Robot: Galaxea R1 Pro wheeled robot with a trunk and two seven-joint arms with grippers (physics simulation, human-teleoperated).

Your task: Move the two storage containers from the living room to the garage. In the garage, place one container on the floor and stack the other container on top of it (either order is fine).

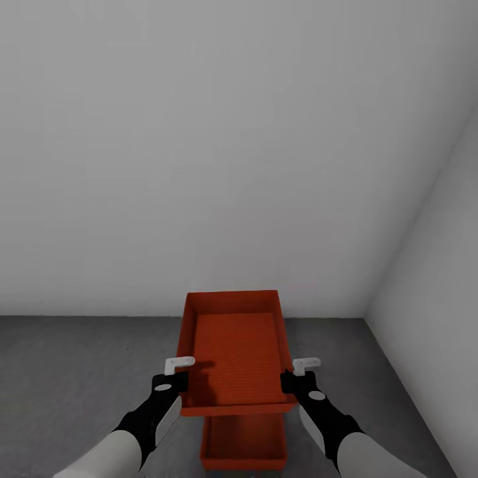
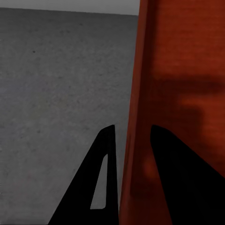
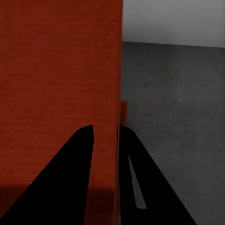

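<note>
Upper storage container (image 1: 234, 345), held above the lower container (image 1: 243, 446) on the grey floor (image 1: 79, 372); left gripper (image 1: 178, 376) and right gripper (image 1: 297, 376) clamp its side walls; white walls (image 1: 219, 146) behind.

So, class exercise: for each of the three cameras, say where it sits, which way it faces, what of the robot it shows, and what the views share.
Head view: from the head, looking down over both arms at the held container, the lower container, the grey floor.
Left wrist view: along the left claw, fingers astride the container's wall.
Right wrist view: along the right claw, likewise astride a wall.
Shared: all three show the held container and the floor.
</note>
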